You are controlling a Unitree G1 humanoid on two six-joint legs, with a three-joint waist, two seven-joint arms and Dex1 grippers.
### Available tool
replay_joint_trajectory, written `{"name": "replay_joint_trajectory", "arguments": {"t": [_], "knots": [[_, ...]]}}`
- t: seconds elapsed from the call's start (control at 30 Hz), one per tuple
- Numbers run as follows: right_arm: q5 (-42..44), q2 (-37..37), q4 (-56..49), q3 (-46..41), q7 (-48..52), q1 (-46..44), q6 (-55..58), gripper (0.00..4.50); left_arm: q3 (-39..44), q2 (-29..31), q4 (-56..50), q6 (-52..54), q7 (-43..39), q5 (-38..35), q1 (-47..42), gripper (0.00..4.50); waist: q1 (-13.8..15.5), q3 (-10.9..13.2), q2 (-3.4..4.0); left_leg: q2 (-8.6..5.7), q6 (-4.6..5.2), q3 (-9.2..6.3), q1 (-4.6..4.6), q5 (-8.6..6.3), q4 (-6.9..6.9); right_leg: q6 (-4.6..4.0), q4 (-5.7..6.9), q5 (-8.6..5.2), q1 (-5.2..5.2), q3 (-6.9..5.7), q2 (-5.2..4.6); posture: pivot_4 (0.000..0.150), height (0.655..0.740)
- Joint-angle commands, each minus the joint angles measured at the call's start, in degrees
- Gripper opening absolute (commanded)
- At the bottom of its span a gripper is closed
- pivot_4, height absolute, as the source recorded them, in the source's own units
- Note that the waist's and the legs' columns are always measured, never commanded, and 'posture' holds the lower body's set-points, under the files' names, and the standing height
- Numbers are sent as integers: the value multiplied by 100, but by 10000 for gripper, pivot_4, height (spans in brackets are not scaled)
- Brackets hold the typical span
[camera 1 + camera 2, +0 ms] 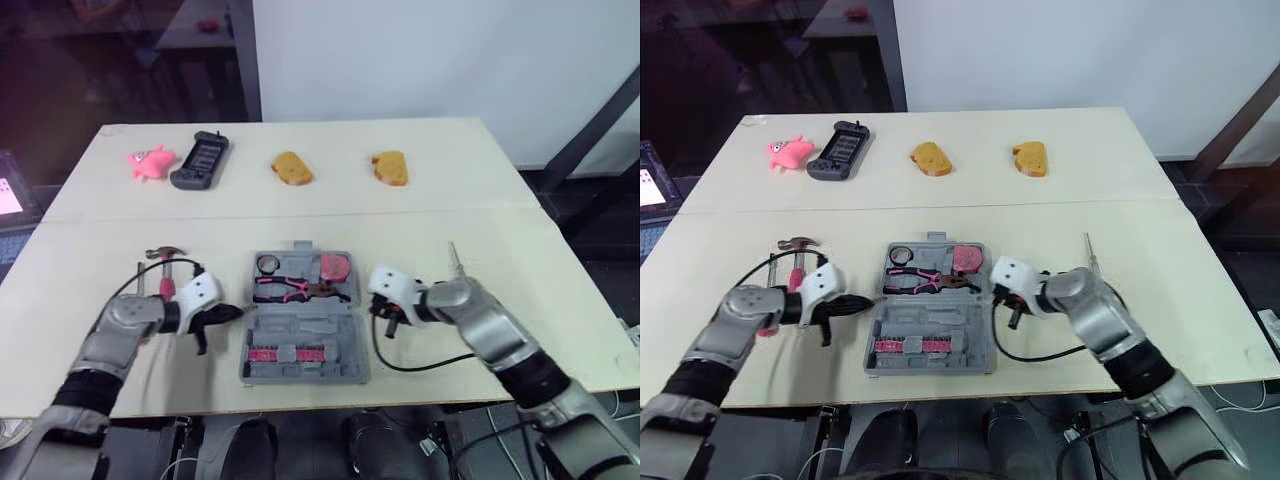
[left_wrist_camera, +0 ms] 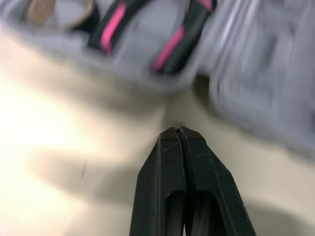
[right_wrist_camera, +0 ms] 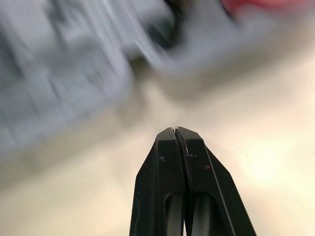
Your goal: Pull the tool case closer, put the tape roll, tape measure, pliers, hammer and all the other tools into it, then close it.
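Case point(image 1: 303, 325) open at bench point(image 1: 450, 200) near edge, between left hand point(image 1: 224, 316) and right hand point(image 1: 386, 317), both pinched together, empty. Hammer point(image 1: 166, 285) just outboard of left hand, handle toward us; we'd use left.

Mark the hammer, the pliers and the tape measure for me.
hammer point(image 1: 162, 254), left eye view, on its metal head.
pliers point(image 1: 300, 289), left eye view, where the handles meet.
tape measure point(image 1: 335, 268), left eye view, on its red body.

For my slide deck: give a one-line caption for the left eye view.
Shut left gripper and shut right gripper flank open grey plastic tool case holding pink-handled pliers.
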Motion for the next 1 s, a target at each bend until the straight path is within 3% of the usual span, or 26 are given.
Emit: {"name": "replay_joint_trajectory", "arguments": {"t": [0.03, 0.1, 0.2, 0.3, 0.43, 0.5, 0.53, 0.8, 1.0], "knots": [[511, -267, -696, -682, 255, 233, -254, 0, 427, 345, -409, -107, -192, -327, 353, 274, 3, 4, 5, 1, 0, 0, -15, 0, 0, 1, 1, 1, -18, -1, 0, 1500, 7400], [984, -540, -1061, -1470, 450, 710, -310, 0, 1003, 624, -958, 96, -476, -949, 745, 274, 21, 22, -1, 1, 0, 0, -18, 0, -2, 1, 0, 1, -20, -1, 0, 1500, 7400], [1554, -951, -1336, -2640, 832, 1644, -713, 9045, 1866, 1064, -1633, 427, -778, -1611, 1457, 0, 73, 39, -15, 1, 1, -1, -30, -3, -6, 5, -7, -4, -21, -6, -6, 1500, 7400], [2011, -1172, -1297, -3745, 1195, 2487, -1095, 23683, 2542, 1393, -1848, 556, -886, -1771, 2213, 9145, 67, 48, -8, -1, 6, 5, -26, -7, -6, 5, -17, -6, -14, -5, -11, 1500, 7400], [2531, -1244, -1266, -5003, 1402, 3251, -1110, 44604, 3252, 1470, -1669, 652, -854, -1916, 2829, 29980, 16, 68, -2, 0, 7, 8, -11, -7, -4, -14, -15, -17, -6, -2, -9, 1500, 7400], [2516, -1297, -1051, -5396, 1453, 3560, -1279, 45000, 3444, 1525, -1398, 539, -865, -1848, 2996, 41918, 1, 76, -11, 4, 5, 8, -6, -5, 5, -29, -12, -10, -6, -1, -6, 1500, 7400], [2426, -1336, -903, -5514, 1493, 3722, -1441, 45000, 3516, 1540, -1239, 511, -839, -1821, 3021, 44795, 4, 77, -13, 4, 4, 7, -4, -4, 9, -33, -12, -8, -5, 0, -6, 1500, 7400], [2275, -1451, -387, -5401, 1549, 4024, -2169, 45000, 3566, 1573, -194, 47, -719, -1592, 2887, 44795, 8, 90, -33, 3, 3, 18, -11, -4, 10, -36, -15, -7, -15, 7, -9, 1500, 7400], [2227, -1523, -248, -5144, 1494, 3919, -2360, 45000, 3579, 1585, -27, -59, -718, -1573, 2865, 44795, 13, 90, -32, 3, 3, 19, -11, -4, 10, -34, -13, -7, -15, 7, -8, 1500, 7400]]}}
